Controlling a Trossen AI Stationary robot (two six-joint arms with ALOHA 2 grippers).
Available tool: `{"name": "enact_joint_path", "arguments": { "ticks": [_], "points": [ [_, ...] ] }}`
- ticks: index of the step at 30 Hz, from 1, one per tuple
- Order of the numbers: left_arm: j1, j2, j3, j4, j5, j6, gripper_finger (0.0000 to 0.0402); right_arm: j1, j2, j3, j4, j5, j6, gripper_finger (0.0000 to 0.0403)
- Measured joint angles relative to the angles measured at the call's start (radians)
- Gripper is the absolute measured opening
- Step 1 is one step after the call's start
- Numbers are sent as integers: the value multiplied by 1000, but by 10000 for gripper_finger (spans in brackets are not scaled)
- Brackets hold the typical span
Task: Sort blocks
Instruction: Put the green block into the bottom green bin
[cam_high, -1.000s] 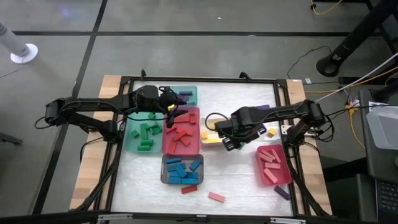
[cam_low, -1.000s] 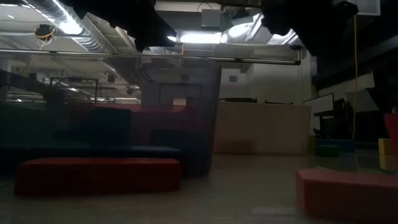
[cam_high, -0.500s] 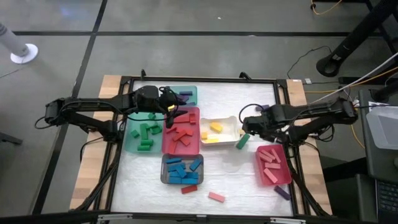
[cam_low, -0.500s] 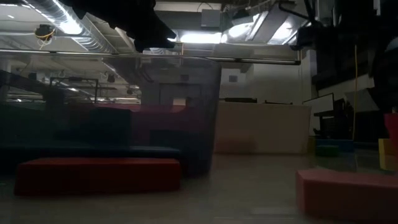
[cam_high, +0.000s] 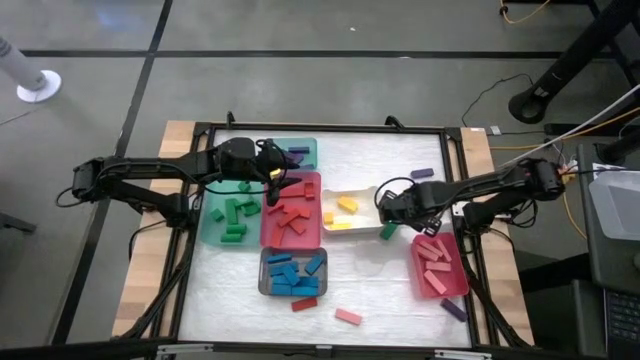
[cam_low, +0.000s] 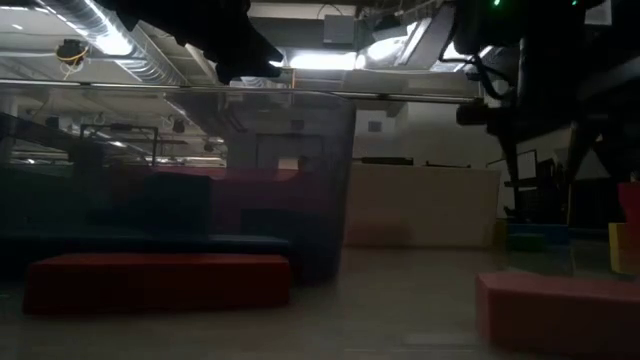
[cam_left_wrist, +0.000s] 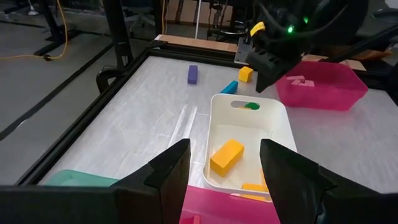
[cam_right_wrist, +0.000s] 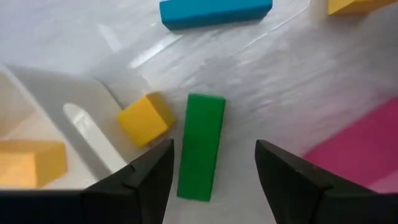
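Sorting stage: most blocks lie already by colour; the green tray, red tray, grey tray, white tray and pink tray each hold pieces of one colour, so I judge the task is well along.

Right jaws: part open and empty, low over the bench, just beside the white tray on its pink-tray side.

Green block: flat on the bench, touching nothing but lying close to a yellow cube at the white tray's corner. In the right wrist view it sits between the two fingers, its long side running along them, so they stand on both long sides of it.

Reason for this pose: I judge the right arm is lined up to take this stray green piece, because it lies far from the green tray.

Left jaws: also open and empty, waiting above the red tray's far end, looking across to the white tray.

Strays: a blue block and a purple block lie on the bench beyond the white tray; a red one and a pink one lie on the near side.

Risk: closing may push the yellow cube.
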Motion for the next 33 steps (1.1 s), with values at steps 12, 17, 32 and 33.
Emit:
{"name": "enact_joint_path", "arguments": {
  "ticks": [12,17,32,33],
  "points": [
    [0,0,0,-1,0,0,182,-124,92,-28,58,-41,-6,223],
    [0,0,0,-2,0,0,182,-148,127,-28,116,-77,-52,223],
    [0,0,0,-6,0,0,182,-146,187,-24,93,-120,-53,223],
    [0,0,0,-7,0,0,182,-146,187,-24,94,-117,-53,223]
  ]
}}
